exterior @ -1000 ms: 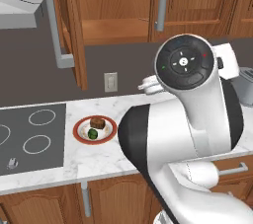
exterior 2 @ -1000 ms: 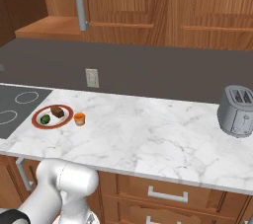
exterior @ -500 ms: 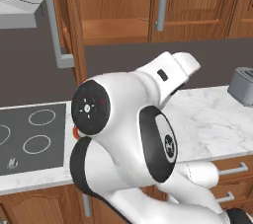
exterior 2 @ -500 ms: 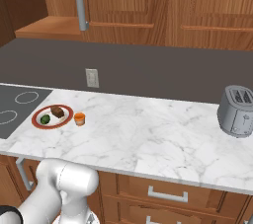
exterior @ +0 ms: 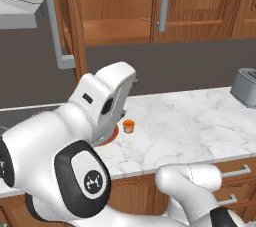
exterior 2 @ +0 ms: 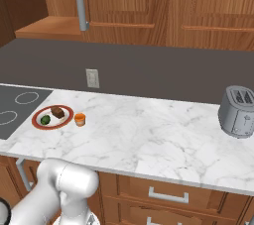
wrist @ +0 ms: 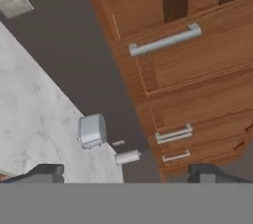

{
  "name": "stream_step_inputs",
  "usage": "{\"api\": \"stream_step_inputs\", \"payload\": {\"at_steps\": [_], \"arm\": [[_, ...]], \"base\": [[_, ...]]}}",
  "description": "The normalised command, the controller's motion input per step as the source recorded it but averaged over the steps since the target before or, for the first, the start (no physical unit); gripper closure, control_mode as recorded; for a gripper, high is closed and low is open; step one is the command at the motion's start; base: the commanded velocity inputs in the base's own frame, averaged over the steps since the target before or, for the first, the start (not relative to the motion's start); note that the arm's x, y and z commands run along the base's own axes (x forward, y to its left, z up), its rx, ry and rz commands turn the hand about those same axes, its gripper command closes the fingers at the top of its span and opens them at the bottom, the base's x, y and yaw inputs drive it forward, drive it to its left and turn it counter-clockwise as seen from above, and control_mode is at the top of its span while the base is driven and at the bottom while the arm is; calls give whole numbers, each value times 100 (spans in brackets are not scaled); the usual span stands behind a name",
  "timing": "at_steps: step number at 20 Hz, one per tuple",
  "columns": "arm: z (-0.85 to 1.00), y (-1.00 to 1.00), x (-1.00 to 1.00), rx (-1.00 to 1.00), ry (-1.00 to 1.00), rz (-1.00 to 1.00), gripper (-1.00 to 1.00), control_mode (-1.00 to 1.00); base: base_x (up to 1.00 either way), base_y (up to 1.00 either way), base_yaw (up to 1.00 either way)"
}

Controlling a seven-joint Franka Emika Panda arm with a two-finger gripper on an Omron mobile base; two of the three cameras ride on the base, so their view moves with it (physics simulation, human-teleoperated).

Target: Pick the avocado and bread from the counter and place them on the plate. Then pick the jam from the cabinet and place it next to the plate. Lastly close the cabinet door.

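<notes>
The plate [exterior 2: 37, 118] sits on the white marble counter [exterior 2: 149, 135] beside the stovetop, with the avocado [exterior 2: 45, 119] and the bread [exterior 2: 57, 112] on it. Just to the plate's right stands the jam [exterior 2: 80, 119], an orange jar, also clear in the left base view as the jam [exterior: 128, 126]. The cabinet door [exterior: 75, 26] stands swung out, its grey bar handle [exterior: 56, 26] to the left, and the wooden shelf [exterior: 117, 31] inside is bare. My gripper [wrist: 126, 173] is open with nothing between its fingertips [wrist: 47, 171]. It looks along the counter towards a toaster.
A grey toaster [exterior 2: 239, 111] stands at the counter's right end. The dark stovetop [exterior 2: 15, 112] lies left of the plate, and a wall outlet [exterior 2: 92, 78] is on the backsplash. My bulky white arm [exterior: 75, 161] hides most of the plate [exterior: 111, 137] in the left base view.
My arm has swung and folded towards the lower left of the left base view, uncovering the jam and the right part of the counter. Plate, food and jam have not moved.
</notes>
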Motion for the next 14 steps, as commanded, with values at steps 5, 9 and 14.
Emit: {"api": "stream_step_inputs", "payload": {"at_steps": [5, 9, 14], "arm": [[-2, 82, 0, -31, 8, -2, -100, -100], [-3, 83, 14, -30, 12, -6, -100, -100], [-13, 71, 41, -28, 18, -7, -100, -100]], "base": [[0, 0, 0], [0, 0, 0], [0, 0, 0]]}}
